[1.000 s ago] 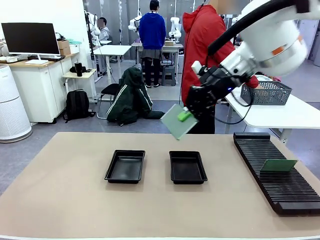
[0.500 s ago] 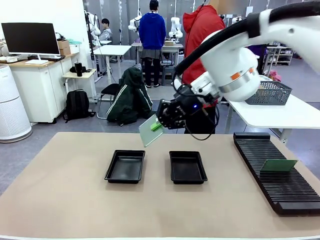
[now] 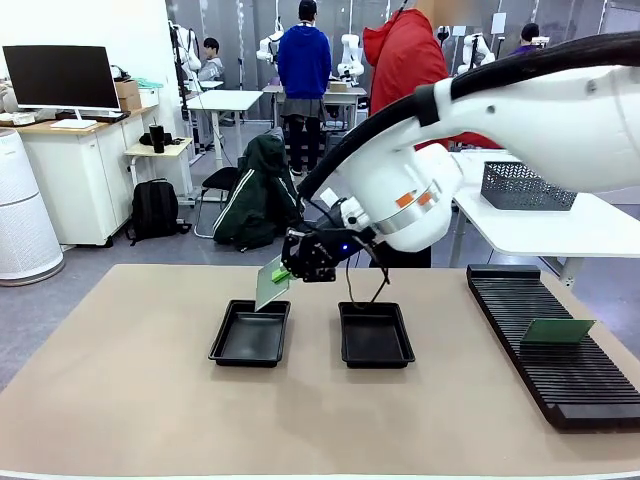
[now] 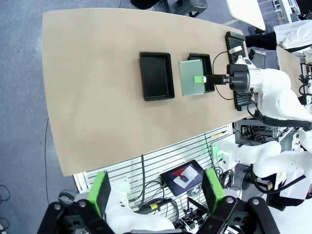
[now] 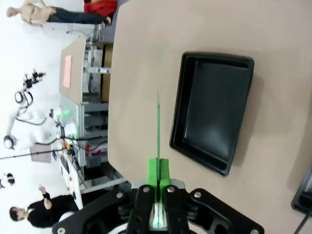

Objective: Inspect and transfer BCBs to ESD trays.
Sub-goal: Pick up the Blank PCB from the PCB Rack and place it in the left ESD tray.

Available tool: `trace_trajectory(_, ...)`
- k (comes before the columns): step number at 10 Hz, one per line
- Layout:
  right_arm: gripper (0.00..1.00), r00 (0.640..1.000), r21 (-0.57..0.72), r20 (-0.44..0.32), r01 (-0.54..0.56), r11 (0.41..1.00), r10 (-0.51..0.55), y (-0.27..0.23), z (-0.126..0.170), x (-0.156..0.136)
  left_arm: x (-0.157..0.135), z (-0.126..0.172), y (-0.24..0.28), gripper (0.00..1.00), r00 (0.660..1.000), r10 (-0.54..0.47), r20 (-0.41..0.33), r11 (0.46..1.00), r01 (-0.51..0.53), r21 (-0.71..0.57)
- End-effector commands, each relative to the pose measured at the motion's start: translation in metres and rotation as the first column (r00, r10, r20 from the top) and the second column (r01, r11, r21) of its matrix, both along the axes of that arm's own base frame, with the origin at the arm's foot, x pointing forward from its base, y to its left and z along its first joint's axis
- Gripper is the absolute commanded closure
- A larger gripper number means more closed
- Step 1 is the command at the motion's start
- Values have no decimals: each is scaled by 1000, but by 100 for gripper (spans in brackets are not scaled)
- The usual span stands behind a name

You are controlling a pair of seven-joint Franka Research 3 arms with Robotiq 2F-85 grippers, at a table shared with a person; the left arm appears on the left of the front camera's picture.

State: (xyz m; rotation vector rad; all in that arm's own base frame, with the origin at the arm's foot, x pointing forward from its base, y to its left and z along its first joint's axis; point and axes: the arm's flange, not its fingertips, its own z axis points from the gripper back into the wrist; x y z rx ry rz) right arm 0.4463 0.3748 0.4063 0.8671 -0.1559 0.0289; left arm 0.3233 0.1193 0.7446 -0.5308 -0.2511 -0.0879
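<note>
While your right gripper is pinching one green BCB by its upper edge, the board is hanging tilted, its long axis pointing down from the fingers, just above the far rim of the left ESD tray. Your right arm is standing nearer that tray. Your left gripper is hanging spread wide, high up and off to the side of it. The second ESD tray is lying just beside it. No readable print is showing.
</note>
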Motion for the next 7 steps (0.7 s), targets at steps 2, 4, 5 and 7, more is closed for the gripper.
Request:
trace_trajectory(2,97,996,99,11,84,992,-85,17,-38,13,0,-1,0,0,1000,0,0,1000,0,-8)
trace_trajectory(4,97,997,93,5,82,992,-83,25,-62,16,0,-1,0,0,1000,0,0,1000,0,-8)
trace_trajectory(5,97,996,85,2,86,993,-86,28,-73,17,0,-1,0,0,1000,0,0,1000,0,-8)
trace_trajectory(7,97,996,77,1,91,993,-92,34,-91,18,0,-1,0,0,1000,0,0,1000,0,-8)
